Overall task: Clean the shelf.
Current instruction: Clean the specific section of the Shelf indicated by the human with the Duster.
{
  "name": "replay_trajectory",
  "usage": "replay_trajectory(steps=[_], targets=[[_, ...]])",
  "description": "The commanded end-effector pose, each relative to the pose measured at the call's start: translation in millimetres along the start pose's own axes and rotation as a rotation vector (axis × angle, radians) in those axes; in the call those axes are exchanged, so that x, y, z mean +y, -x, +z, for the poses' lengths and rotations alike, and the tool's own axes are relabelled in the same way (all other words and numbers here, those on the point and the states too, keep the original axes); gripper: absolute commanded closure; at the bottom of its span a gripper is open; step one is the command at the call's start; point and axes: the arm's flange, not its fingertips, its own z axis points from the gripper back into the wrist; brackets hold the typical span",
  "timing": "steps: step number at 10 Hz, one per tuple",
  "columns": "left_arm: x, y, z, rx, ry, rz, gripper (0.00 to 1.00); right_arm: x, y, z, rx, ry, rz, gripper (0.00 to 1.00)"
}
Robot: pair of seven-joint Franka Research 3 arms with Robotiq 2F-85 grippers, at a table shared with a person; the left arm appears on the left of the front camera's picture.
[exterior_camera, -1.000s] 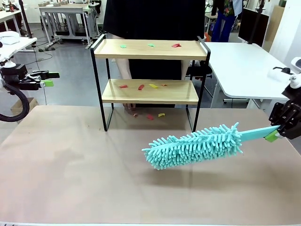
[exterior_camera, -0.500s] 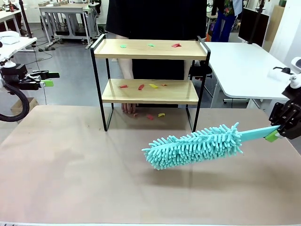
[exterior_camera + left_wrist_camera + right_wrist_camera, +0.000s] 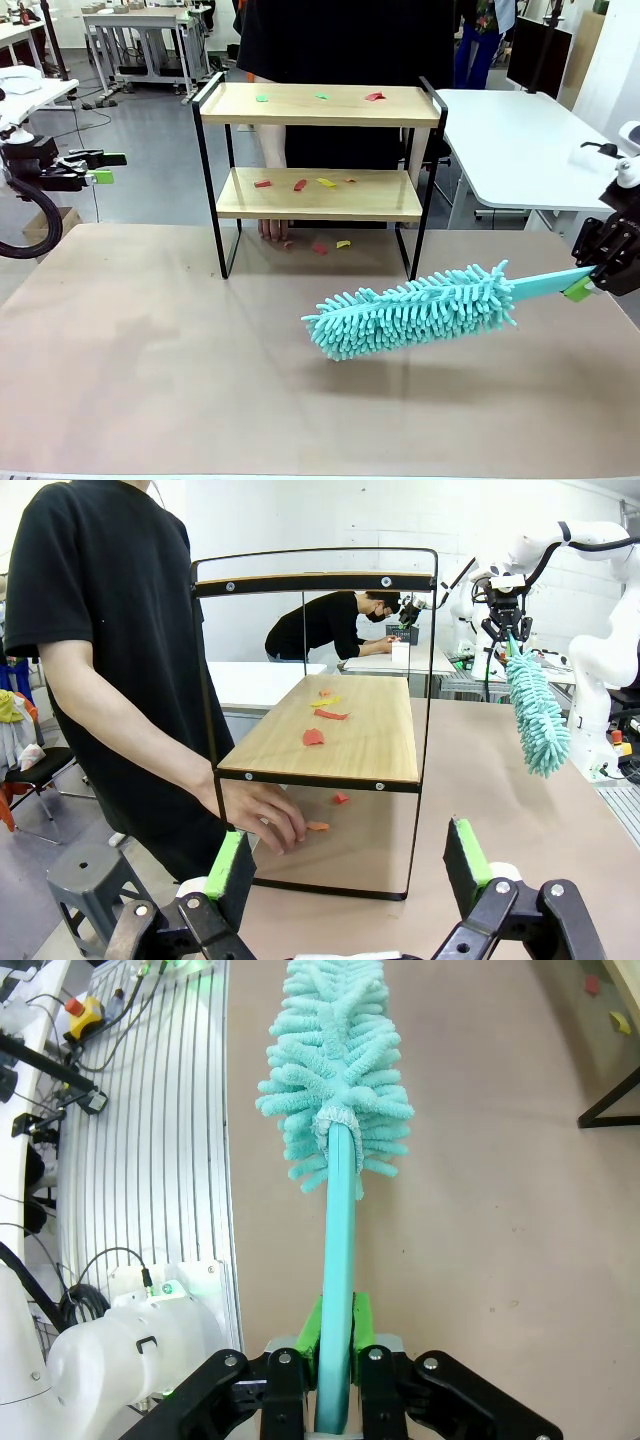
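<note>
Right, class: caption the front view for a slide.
Right gripper holds a teal duster over the table before the scrap-littered shelf; left gripper open, aside.

A: Light is bright, even and from overhead. The table [image 3: 150,350] is matte and evenly lit. A soft, diffuse shadow lies under the duster [image 3: 415,310], out ahead of the right gripper [image 3: 588,285].

B: Sharpness?

A: The front view is crisp throughout. In the left wrist view, the shelf [image 3: 330,730] beyond the left gripper [image 3: 345,855] is sharp, but its top rail bows from wide-angle distortion. The white wall far past it is nearly washed out. In the right wrist view, the handle in the pincer is sharp.
</note>
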Motion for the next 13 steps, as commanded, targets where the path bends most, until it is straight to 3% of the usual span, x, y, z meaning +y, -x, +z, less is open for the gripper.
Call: replay_trajectory(steps=[1, 9, 13], targets=[[-1.9, -2.0, -0.3, 0.001, 0.002, -0.010, 0.00, 2.8, -0.5, 0.9, -0.024, -0.002, 0.014, 0.88], [-1.9, -2.0, -0.3, 0.001, 0.002, -0.010, 0.00, 0.0, 0.0, 0.0, 0.000, 0.000, 0.000, 0.88], [-1.9, -2.0, -0.3, 0.001, 0.002, -0.010, 0.00, 30.1, -57.5, -46.0, -0.105, 0.076, -0.189, 0.88]])
